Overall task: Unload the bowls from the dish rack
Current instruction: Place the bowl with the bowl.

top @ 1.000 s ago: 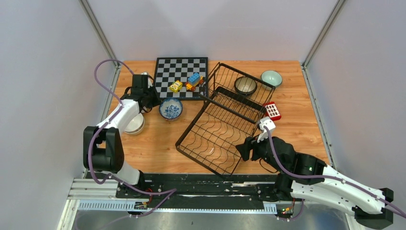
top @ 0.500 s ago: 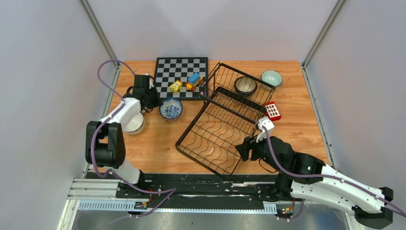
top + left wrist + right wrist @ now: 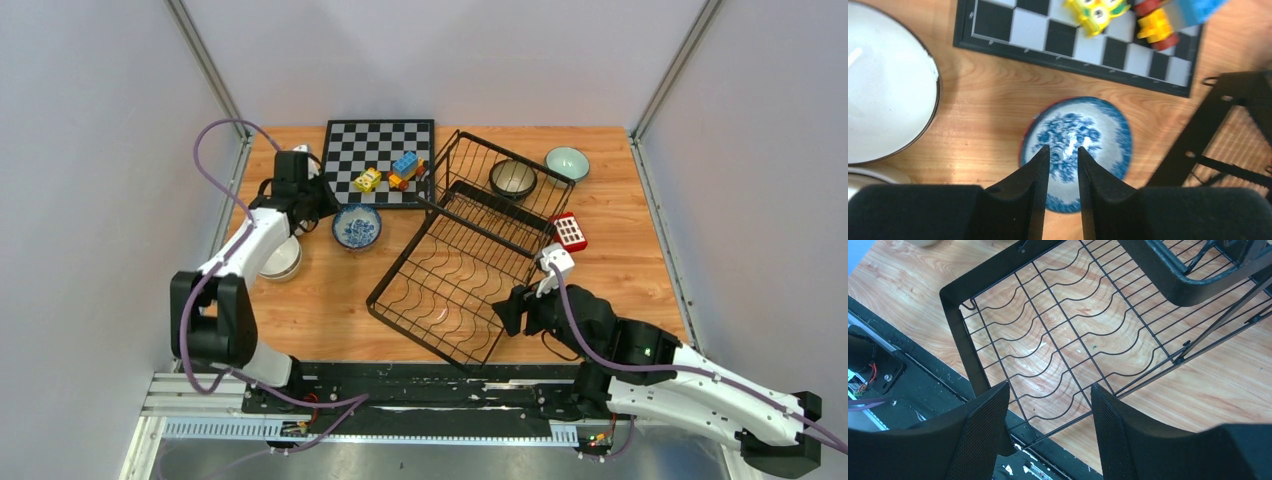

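Observation:
The black wire dish rack [image 3: 397,266] lies slantwise mid-table. A dark speckled bowl [image 3: 513,178] sits in its far end. A mint green bowl [image 3: 567,162] stands on the table beyond the rack. A blue-and-white bowl [image 3: 357,226] stands on the wood left of the rack. A stack of white-inside bowls [image 3: 280,258] lies partly under my left arm. My left gripper [image 3: 325,208] hovers over the blue-and-white bowl [image 3: 1098,125], jaws narrowly apart and empty [image 3: 1063,148]. My right gripper [image 3: 505,312] is partly open and empty above the rack's near corner [image 3: 1048,387].
A chessboard [image 3: 370,140] with several toy blocks [image 3: 390,172] lies at the back, just beyond the blue-and-white bowl. A small red and white block [image 3: 568,231] sits right of the rack. The rack's near rim [image 3: 959,335] is close to the table's front rail.
My left arm has shifted slightly toward the back left; the blue-and-white bowl stays put. The right arm has not moved.

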Controlling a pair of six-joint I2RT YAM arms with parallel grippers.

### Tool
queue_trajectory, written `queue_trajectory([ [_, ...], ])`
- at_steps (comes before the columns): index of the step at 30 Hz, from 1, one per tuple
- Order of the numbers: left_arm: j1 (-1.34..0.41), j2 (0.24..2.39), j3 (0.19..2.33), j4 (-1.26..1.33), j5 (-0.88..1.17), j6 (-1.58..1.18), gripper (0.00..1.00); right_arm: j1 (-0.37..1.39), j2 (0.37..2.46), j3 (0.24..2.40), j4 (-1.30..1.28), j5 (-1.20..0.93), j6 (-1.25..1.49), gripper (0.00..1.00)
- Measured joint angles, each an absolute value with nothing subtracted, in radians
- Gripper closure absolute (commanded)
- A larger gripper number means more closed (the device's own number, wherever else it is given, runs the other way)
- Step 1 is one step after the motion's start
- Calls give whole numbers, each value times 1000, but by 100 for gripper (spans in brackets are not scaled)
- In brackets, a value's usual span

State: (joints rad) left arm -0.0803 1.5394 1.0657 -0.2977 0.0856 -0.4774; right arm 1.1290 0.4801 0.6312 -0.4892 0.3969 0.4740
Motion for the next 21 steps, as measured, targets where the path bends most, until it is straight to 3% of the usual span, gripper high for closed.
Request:
queue_trajectory([
  [5,-146,1340,1067,-305,76,-438,62,1129,484,659,-495,404,439,31],
  [8,-214,1215,1077,-317,38,-395,55,1129,491,709,-497,426,416,19],
  [10,-259,1142,1083,-328,4,-361,45,1129,492,742,-497,445,402,14],
  [11,-276,1115,1083,-334,-14,-346,35,1129,492,756,-497,456,395,11],
  [12,-300,1086,1083,-346,-44,-325,29,1129,492,769,-496,468,391,3],
  [13,-325,1061,1083,-359,-83,-301,28,1129,492,779,-493,480,385,1],
  [21,-610,1015,1085,-512,-466,-196,16,1129,486,816,-464,617,305,1],
])
